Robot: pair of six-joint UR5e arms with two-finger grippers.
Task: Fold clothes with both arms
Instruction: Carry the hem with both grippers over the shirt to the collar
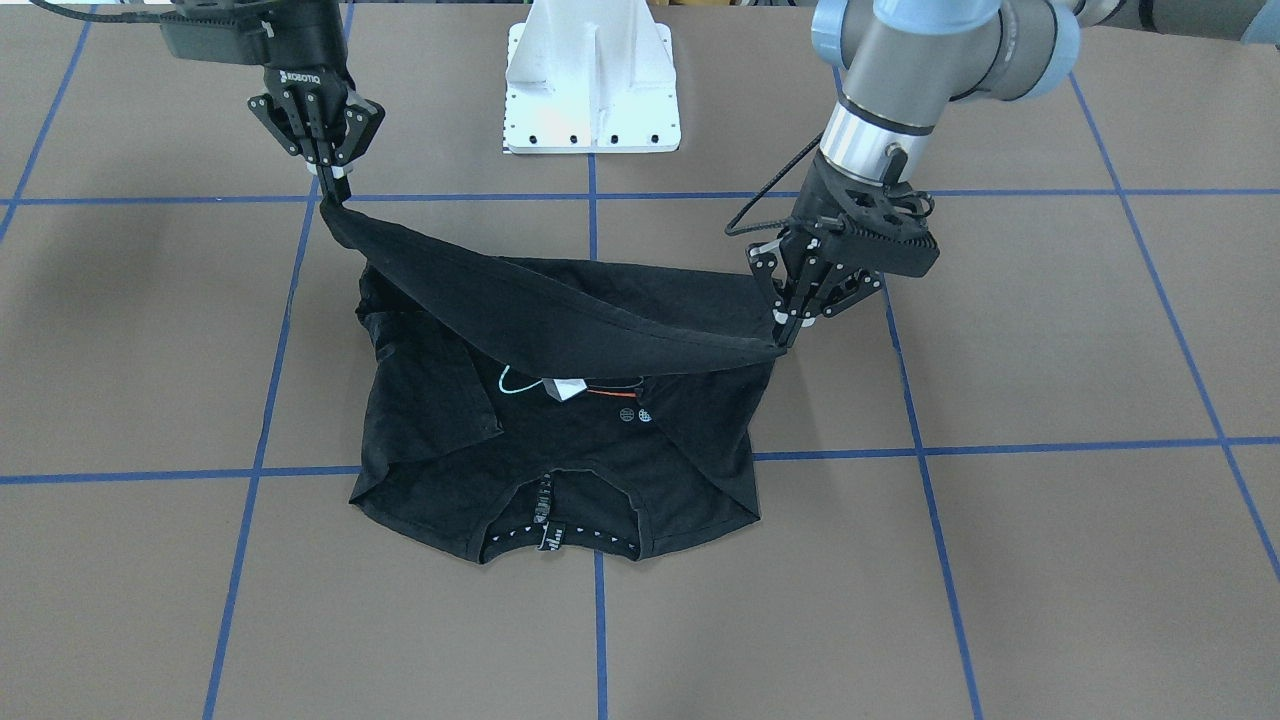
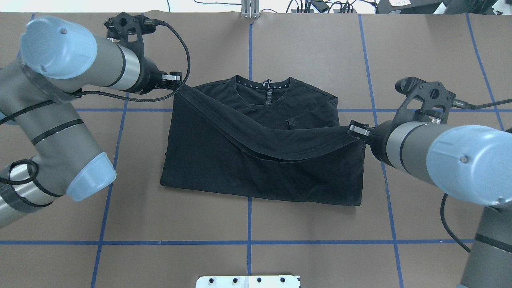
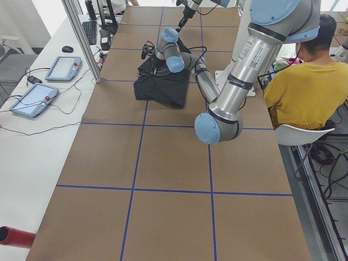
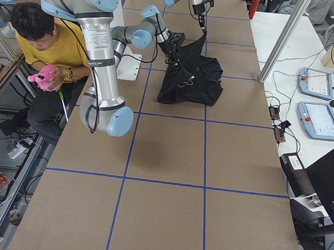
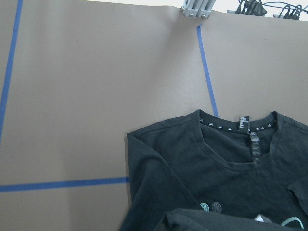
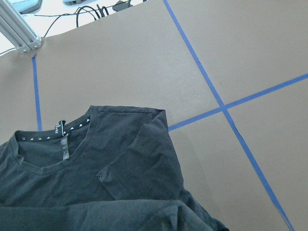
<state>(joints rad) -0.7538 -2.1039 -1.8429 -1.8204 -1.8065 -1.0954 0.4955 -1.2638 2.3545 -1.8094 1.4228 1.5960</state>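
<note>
The black T-shirt (image 2: 248, 168) lies on the brown table with its collar (image 2: 264, 86) on the side far from the robot. My left gripper (image 2: 176, 82) is shut on one corner of the bottom hem. My right gripper (image 2: 352, 129) is shut on the other corner. The hem hangs as a sagging band between them, above the shirt's body. In the front-facing view the left gripper (image 1: 785, 335) is on the right and the right gripper (image 1: 330, 190) is on the left and higher. A bit of the red, teal and white graphic (image 1: 570, 388) shows under the lifted fold.
The white base pedestal (image 1: 592, 90) stands at the robot's edge of the table. A person in a yellow shirt (image 3: 304, 92) sits beside the table behind the robot. Tablets (image 4: 318, 119) and cables lie on a side bench. Blue tape lines cross the table.
</note>
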